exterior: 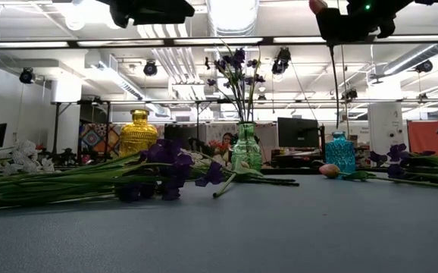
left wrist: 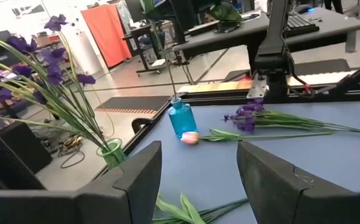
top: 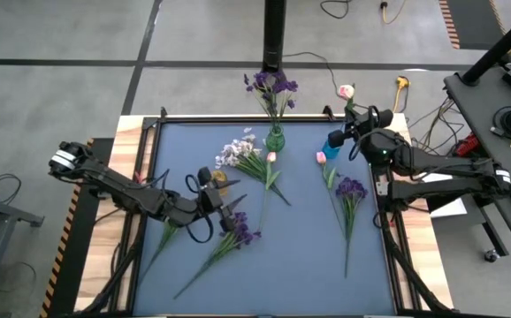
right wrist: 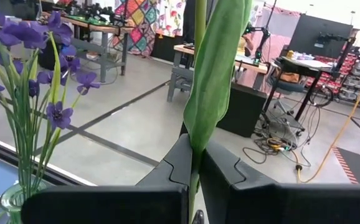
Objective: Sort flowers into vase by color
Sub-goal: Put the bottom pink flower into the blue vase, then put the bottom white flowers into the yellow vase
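My right gripper (top: 353,122) is raised at the far right, shut on a pink flower whose bud (top: 346,91) stands above it. The flower's thin stem (exterior: 331,91) hangs down to the neck of the blue vase (top: 333,141). A green vase (top: 275,139) at the far edge holds purple flowers (top: 271,86). My left gripper (left wrist: 198,180) is open and holds nothing; it hovers above the table by the yellow vase (top: 218,182). White flowers (top: 238,150), two pink buds (top: 271,157) (top: 321,157) and purple sprigs (top: 351,187) (top: 240,231) lie flat on the mat. My right gripper pinches the pink flower's green stem and long leaf (right wrist: 195,163) between its two fingers, some way below the bud. The fingers reach level and lie across the stem. The flower stands upright in the hold, and its stem's lower end (left wrist: 175,93) reaches the blue vase's neck.
The three vases stand along the far half of the blue mat (top: 300,265). A raised black frame (top: 149,177) borders the mat. The near part of the mat holds only the long stems of the lying sprigs.
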Robot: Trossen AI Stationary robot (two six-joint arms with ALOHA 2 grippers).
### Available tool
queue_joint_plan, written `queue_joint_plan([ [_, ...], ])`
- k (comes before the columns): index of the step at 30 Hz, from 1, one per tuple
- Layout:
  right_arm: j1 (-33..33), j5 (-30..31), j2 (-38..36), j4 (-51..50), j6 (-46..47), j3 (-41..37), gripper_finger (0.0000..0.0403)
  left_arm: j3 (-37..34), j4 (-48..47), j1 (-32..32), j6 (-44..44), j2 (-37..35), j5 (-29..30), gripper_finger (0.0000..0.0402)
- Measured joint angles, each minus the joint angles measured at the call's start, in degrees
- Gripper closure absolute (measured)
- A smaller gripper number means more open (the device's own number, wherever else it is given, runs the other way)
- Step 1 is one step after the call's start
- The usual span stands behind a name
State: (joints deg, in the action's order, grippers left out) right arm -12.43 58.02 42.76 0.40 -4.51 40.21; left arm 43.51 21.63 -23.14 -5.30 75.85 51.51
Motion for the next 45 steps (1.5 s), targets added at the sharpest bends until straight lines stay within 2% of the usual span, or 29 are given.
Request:
queue_joint_plan([
  [24, -3.4, -1.1, 0.5, -0.2, 5.3, -3.6, 0.0387, 0.0, 0.0, 0.0, 0.3, 0.2, 0.0, 0.0210],
  [28, -3.4, -1.2, 0.5, -0.2, 5.4, -3.7, 0.0358, 0.0, 0.0, 0.0, 0.3, 0.2, 0.0, 0.0210],
  [37, -3.4, -1.1, 0.5, -1.9, 6.4, -3.7, 0.0263, 0.0, -0.3, 0.0, 0.6, 0.2, 0.0, 0.0210],
  [45, -3.3, -1.0, -0.5, -13.4, 11.7, 0.4, 0.0194, 0.0, -3.4, -0.1, 3.8, 0.2, 0.0, 0.0210],
])
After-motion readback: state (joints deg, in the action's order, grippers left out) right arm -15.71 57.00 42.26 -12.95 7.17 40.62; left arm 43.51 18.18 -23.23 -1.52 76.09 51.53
